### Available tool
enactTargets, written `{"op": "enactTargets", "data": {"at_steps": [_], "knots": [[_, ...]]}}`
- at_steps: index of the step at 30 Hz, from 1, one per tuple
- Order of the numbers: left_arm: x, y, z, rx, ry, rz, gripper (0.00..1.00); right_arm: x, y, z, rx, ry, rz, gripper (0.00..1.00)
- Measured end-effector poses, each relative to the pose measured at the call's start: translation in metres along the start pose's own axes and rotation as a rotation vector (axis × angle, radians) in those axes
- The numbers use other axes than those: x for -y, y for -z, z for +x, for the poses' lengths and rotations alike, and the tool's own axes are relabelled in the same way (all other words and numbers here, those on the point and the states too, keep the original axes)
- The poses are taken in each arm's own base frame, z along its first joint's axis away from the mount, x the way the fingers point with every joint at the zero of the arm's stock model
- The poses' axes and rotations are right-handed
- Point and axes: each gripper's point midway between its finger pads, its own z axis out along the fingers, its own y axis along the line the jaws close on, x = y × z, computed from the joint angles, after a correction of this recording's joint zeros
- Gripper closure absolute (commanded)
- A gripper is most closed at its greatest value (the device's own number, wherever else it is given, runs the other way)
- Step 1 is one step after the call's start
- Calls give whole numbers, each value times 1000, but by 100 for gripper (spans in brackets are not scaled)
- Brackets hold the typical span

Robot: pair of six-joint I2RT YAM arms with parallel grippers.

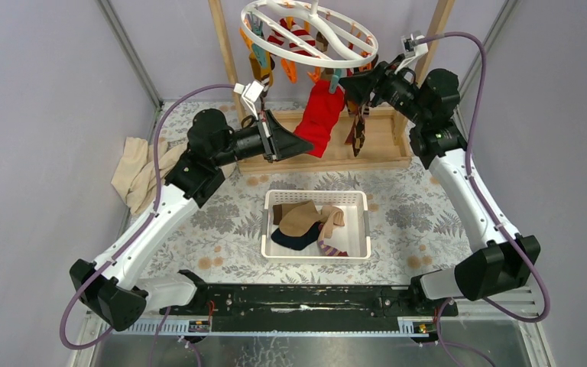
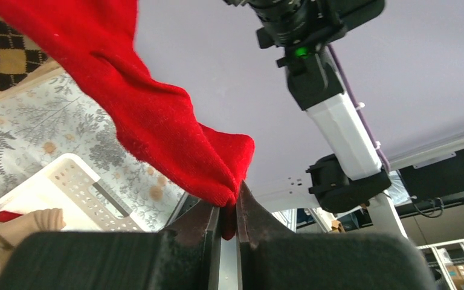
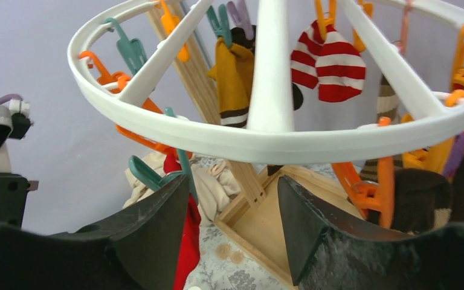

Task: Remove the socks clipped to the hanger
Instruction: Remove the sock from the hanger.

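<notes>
Left wrist view gives you the clearest read: your left gripper has its jaws pressed nearly together, pinching the toe end of the red sock, which stretches up and away to the upper left. From the top external view you can see that sock's upper end at a teal clip under the near rim of the hanger, the white ring that hangs inside the wooden rack. Your right gripper sits just below that rim with its jaws spread wide, and the teal clip stands close against one finger; you cannot tell whether they touch. Clipped farther round the ring you have a striped sock and a mustard sock, and an argyle sock hangs just beside the red one. Several loose socks lie in the white basket on the table between your arms, and a beige cloth lies at the far left.
</notes>
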Motion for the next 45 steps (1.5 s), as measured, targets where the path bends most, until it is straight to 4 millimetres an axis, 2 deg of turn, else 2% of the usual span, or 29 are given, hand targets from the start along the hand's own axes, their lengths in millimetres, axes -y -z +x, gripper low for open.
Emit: {"op": "enactTargets", "data": {"at_steps": [4,12,32,37,43,45], "knots": [[7,2,-3,-3,18,26,86,-7,-4,1,-3,-14,-64,36],[16,4,-7,-5,30,49,87,-28,-2,-12,27,1,-164,36],[17,5,-8,-9,36,54,89,-38,-5,-18,20,-10,-219,35],[17,5,-8,-9,36,54,90,-36,-8,-16,16,-19,-217,48],[16,6,-8,-9,36,53,90,-37,-8,-19,27,-18,-220,78],[16,6,-9,-9,36,53,90,-38,-8,-20,32,-20,-221,84]]}}
